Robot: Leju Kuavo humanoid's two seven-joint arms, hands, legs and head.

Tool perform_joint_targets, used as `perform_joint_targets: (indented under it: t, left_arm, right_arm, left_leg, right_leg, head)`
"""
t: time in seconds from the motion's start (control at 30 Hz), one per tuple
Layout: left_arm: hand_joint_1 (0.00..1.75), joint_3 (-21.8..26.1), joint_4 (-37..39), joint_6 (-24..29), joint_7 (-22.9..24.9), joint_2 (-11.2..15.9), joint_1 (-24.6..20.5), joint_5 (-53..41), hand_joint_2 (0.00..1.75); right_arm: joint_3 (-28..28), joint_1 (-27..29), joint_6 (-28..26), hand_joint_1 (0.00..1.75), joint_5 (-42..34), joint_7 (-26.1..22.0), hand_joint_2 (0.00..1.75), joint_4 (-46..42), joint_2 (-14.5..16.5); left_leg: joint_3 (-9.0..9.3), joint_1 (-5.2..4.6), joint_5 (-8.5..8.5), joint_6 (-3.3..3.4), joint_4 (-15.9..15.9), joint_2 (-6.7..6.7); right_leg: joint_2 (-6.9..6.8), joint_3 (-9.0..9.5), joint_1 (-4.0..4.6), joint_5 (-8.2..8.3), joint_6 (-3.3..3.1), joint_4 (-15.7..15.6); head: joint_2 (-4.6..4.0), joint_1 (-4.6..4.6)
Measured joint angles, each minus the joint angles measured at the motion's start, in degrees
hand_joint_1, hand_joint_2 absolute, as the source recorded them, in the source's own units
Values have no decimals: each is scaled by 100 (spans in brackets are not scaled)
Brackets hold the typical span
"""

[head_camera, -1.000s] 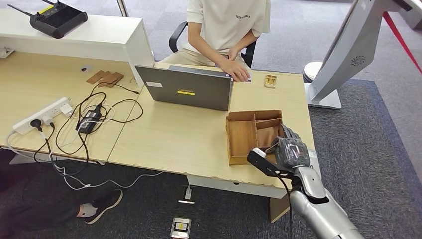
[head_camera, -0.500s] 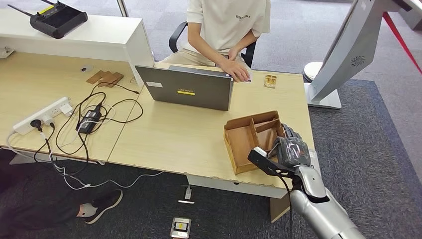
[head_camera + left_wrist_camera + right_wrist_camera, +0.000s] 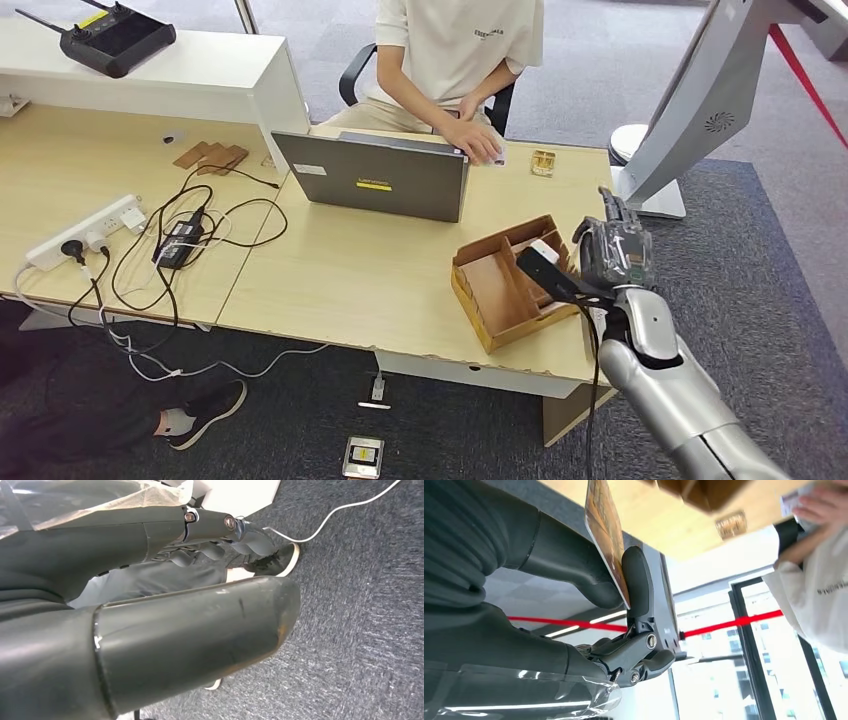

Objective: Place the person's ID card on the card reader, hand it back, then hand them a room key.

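Observation:
My right hand [image 3: 612, 252] hovers at the right side of the wooden compartment tray [image 3: 497, 290], thumb toward the tray. Seen from the right wrist, it pinches a thin gold-brown card [image 3: 605, 527] between thumb and a finger. The tray sits skewed near the desk's front right corner. A person [image 3: 455, 45] sits behind the laptop [image 3: 375, 183], one hand resting on a small white card [image 3: 497, 157] on the desk. A small gold-coloured item [image 3: 543, 162] lies just to the right of that hand. My left hand [image 3: 150, 605] hangs over the carpet, holding nothing.
A power strip [image 3: 85, 232] and tangled cables [image 3: 185, 240] cover the left part of the desk [image 3: 350, 280]. A white machine base [image 3: 655, 170] stands on the carpet at the right. A remote controller [image 3: 115, 38] lies on the white shelf at the back left.
My right hand rose from the desk's front edge to beside the tray's right side. The tray turned and slid, its right end swinging away from me.

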Motion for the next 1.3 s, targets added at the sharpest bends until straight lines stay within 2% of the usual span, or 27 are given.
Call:
perform_joint_targets:
  t: [0.23,0.47,0.7,1.1,1.13,1.23,1.27,1.3]
  left_arm:
    - [0,0,-5,-58,-55,0,-50,-95,0]
    - [0,0,-5,-193,-119,-8,-149,-255,0]
    - [0,0,-5,-367,-158,-39,-284,-507,0]
    - [0,19,-3,-472,-169,-81,-385,-799,0]
    - [0,21,-3,-475,-178,-82,-385,-815,0]
    - [0,32,-3,-486,-199,-85,-384,-842,0]
    - [0,38,-3,-490,-202,-86,-384,-847,0]
    - [0,46,-3,-493,-205,-88,-383,-851,0]
  right_arm:
    - [-109,-716,354,175,-37,94,175,-404,-142]
    - [-73,-1263,1042,175,-367,112,175,-368,-97]
    - [71,-1910,1305,175,-907,-110,175,549,373]
    - [391,-2866,1206,175,-965,-61,175,2378,1411]
    - [415,-2910,1191,144,-943,-40,175,2472,1463]
    - [490,-3028,1149,13,-876,-11,175,2720,1599]
    - [513,-3060,1132,0,-859,-11,175,2789,1640]
    - [537,-3088,1113,0,-846,-11,175,2854,1681]
  left_leg:
    - [0,0,1,0,1,0]
    - [-4,0,1,0,0,-1]
    - [-5,2,2,-1,0,-3]
    - [-14,3,3,-2,0,-5]
    - [-15,3,3,-2,0,-5]
    - [-16,3,3,-2,0,-3]
    - [-16,2,3,-2,0,-3]
    - [-16,2,3,-2,1,-3]
  right_leg:
    - [0,0,0,1,1,0]
    - [0,0,0,1,1,2]
    - [-1,-2,1,2,0,4]
    - [-1,-13,2,2,0,7]
    - [-1,-13,2,2,0,7]
    - [-1,-13,2,2,0,7]
    - [0,-13,2,2,0,7]
    - [0,-13,2,2,0,7]
  head:
    - [0,0]
    - [0,-1]
    - [0,-1]
    - [0,0]
    - [0,0]
    - [0,0]
    - [0,0]
    - [0,0]
